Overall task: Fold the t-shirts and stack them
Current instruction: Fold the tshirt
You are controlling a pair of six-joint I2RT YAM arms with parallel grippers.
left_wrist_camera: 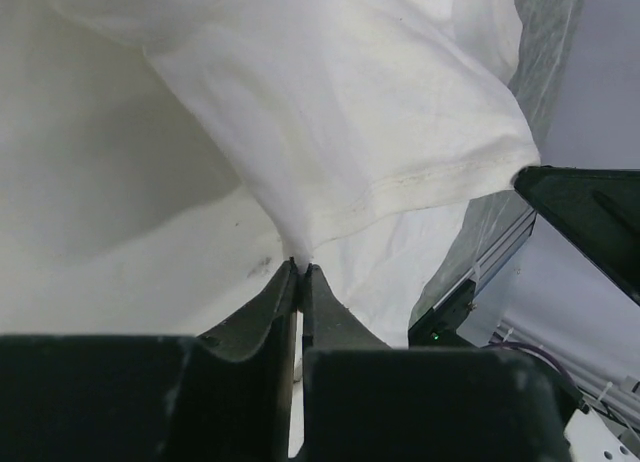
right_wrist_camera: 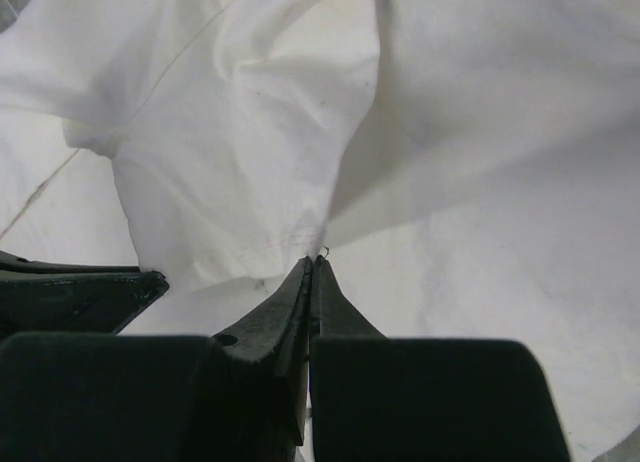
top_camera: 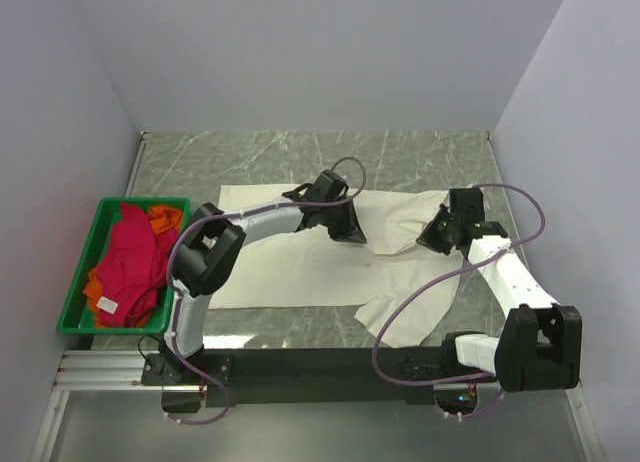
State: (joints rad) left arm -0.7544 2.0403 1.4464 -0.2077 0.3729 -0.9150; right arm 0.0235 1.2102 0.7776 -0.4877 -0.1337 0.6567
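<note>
Two pinches on cream t-shirt (top_camera: 290, 267), mid-fold.
Lies spread on marble table (top_camera: 420, 157) just right of green crate (top_camera: 72, 302); side farthest from crate lifted and bunched; clamped shut on a hem fold in left gripper (left_wrist_camera: 298, 270); pinched tight likewise in right gripper (right_wrist_camera: 314, 262), farther from crate; looks like first side fold, calling next for laying pinched edge down toward front, keeping hem taut, then letting go; open marble farther back than crate's far rim; wall (top_camera: 570, 132) opposite crate close beside right arm (top_camera: 510, 272), so little room for swinging outward; inside crate, unfolded: crimson-pink t-shirt (top_camera: 130, 267) and orange t-shirt (top_camera: 163, 220).
</note>
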